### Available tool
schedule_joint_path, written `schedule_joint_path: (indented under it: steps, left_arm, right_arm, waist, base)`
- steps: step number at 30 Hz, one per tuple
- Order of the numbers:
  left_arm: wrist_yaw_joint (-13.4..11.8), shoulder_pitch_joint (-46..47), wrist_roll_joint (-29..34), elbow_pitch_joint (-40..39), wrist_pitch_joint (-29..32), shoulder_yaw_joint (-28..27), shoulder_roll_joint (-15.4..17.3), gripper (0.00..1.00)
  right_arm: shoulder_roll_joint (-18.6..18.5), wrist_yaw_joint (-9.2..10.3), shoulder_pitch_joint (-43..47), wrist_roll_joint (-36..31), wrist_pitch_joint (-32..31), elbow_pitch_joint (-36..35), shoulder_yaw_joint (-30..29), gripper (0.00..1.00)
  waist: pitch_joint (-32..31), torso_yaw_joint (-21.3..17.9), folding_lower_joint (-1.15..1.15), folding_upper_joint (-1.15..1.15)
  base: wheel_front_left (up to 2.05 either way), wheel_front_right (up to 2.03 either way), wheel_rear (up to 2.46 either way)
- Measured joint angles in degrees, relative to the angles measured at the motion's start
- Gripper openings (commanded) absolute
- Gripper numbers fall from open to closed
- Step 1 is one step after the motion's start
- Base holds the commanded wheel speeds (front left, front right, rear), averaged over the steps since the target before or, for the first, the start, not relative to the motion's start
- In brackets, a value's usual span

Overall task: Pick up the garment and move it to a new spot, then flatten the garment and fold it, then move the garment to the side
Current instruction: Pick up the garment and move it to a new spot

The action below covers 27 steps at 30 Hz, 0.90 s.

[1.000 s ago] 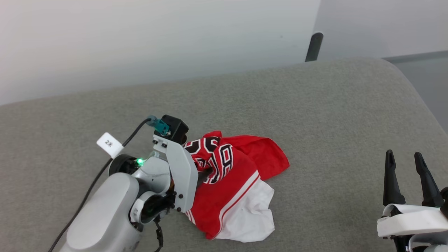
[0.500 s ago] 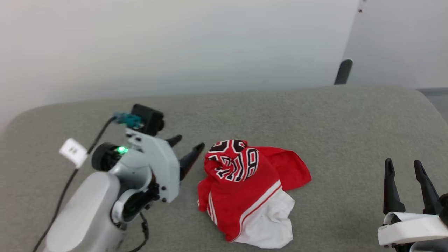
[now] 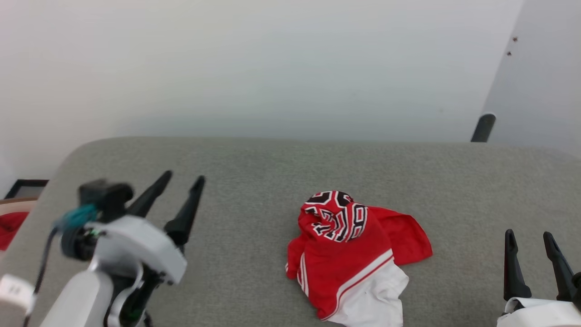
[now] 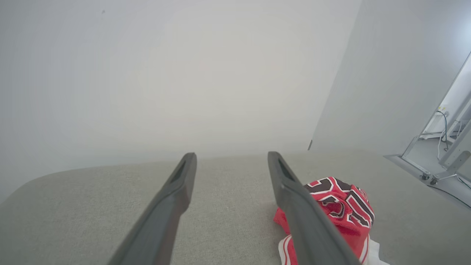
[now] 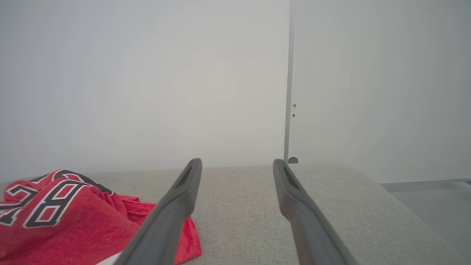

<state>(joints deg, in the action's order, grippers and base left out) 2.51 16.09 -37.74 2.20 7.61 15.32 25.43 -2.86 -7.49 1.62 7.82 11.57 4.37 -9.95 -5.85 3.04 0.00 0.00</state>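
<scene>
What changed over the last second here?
The left tool let go of the garment, opened and drew back to the robot's left. The head camera also shifted. The garment stayed crumpled on the grey surface; the right tool stayed open, apart from it.

Left gripper (image 3: 184, 178) above the left end of the grey cushion (image 3: 272, 168), two dark fingers spread wide, empty, pale left forearm (image 3: 77, 299) below it, right gripper (image 3: 528, 234) at the front right edge, fingers parted, empty

The garment (image 3: 349, 254) lies on the cushioned surface (image 3: 254, 181). The left gripper (image 3: 184, 175) sits well left of the garment, the right gripper (image 3: 528, 233) well right of it. Behind the garment stands the wall (image 3: 272, 68).
</scene>
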Motion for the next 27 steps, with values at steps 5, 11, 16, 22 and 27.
schedule_joint_path:
  steps: [5,11,16,22,27]
  left_arm:
    - [-0.62,-4.90,0.43,0.31,-6.93,-3.11,0.59,1.00]
    - [-1.08,-11.61,0.63,0.98,-14.07,-6.27,1.71,1.00]
    - [-1.45,-15.23,0.78,1.82,-17.62,-7.98,1.92,1.00]
    - [-0.79,-19.31,0.32,2.42,-20.86,-9.79,1.57,1.00]
    - [0.05,-20.26,0.16,2.85,-21.75,-10.42,0.86,1.00]
  right_arm:
    - [0.01,0.00,0.56,-0.75,-0.04,0.43,-0.18,1.00]
    - [0.00,0.00,1.48,-1.26,0.00,0.73,-0.27,1.00]
    - [0.00,0.00,2.63,-1.86,0.02,0.69,-0.60,1.00]
    - [0.00,0.00,3.85,-2.36,0.01,0.04,-0.76,1.00]
    - [0.00,0.00,3.94,-2.34,0.01,-0.26,-0.70,1.00]
  waist:
    - [-1.07,1.22,0.00,0.00]
    - [-1.96,1.65,0.00,0.00]
    - [-2.12,1.55,0.00,0.00]
    - [-2.07,1.22,0.00,0.00]
    - [-2.00,1.03,0.00,0.00]
  base:
    - [0.00,0.00,0.00]
    - [0.00,0.00,0.00]
    - [0.00,0.00,0.00]
    - [0.00,0.00,0.00]
    - [0.00,0.00,0.00]
